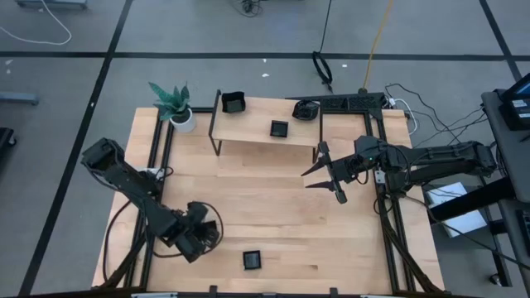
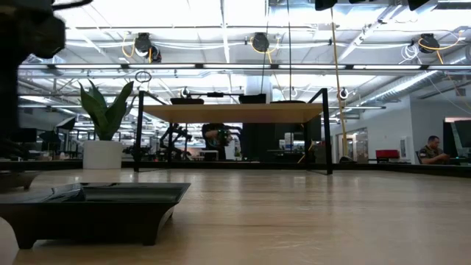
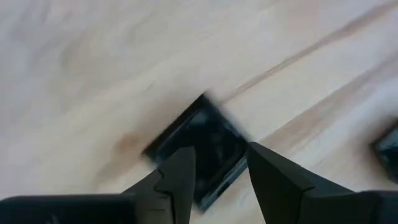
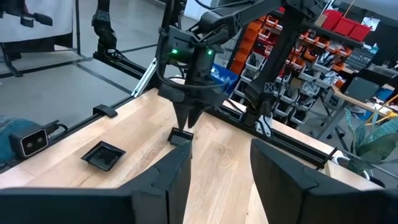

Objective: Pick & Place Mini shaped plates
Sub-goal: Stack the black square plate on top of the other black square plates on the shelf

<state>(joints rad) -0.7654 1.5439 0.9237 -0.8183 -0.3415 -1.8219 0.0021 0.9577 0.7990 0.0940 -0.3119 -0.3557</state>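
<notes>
A black square mini plate [image 3: 208,134] lies on the wooden table, right under my left gripper [image 3: 219,152] near the table's front left. That gripper [image 4: 188,121] points steeply down over the plate [image 4: 181,135] and is open, one finger to each side, apparently clear of it. A second plate [image 1: 252,260] rests flat by the front edge. Three more plates [image 1: 279,128] stand on the raised shelf at the back. My right gripper [image 1: 305,180] hangs open and level above the table's right half, holding nothing.
A wooden shelf on black legs [image 1: 248,136] spans the table's back, and a potted green plant [image 1: 174,103] stands at the back left corner. The near plate [image 2: 88,206] sits just in front of the low camera [image 4: 28,142]. Bare wood lies between the two arms.
</notes>
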